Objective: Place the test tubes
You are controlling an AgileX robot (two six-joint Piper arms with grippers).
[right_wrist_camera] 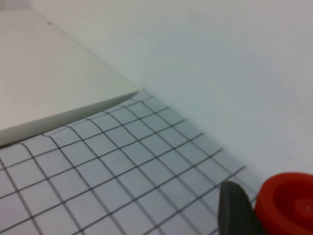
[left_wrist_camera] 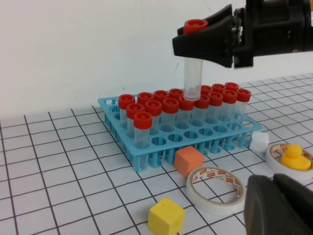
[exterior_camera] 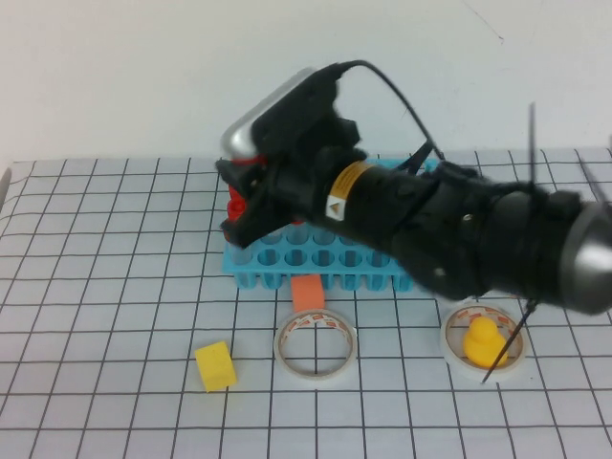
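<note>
Blue plastic rack [left_wrist_camera: 146,164] part-filled with red-capped tubes [left_wrist_camera: 143,128]. Your right gripper [left_wrist_camera: 196,43] pinches another clear tube [left_wrist_camera: 193,81] above it, seen best from the left wrist. Left gripper [left_wrist_camera: 279,205] closed, facing the rack.

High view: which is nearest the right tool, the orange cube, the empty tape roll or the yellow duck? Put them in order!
Right tool, gripping a tube over the rack's left end:
1. Orange cube, right before the rack.
2. Empty tape roll, further front.
3. Yellow duck, far right.
Left tool is shut, parked outside this view.

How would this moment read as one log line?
right gripper: holding red-capped test tube above blue rack | left gripper: jaws shut, empty, low in front of rack | tube: not yet seated
</note>
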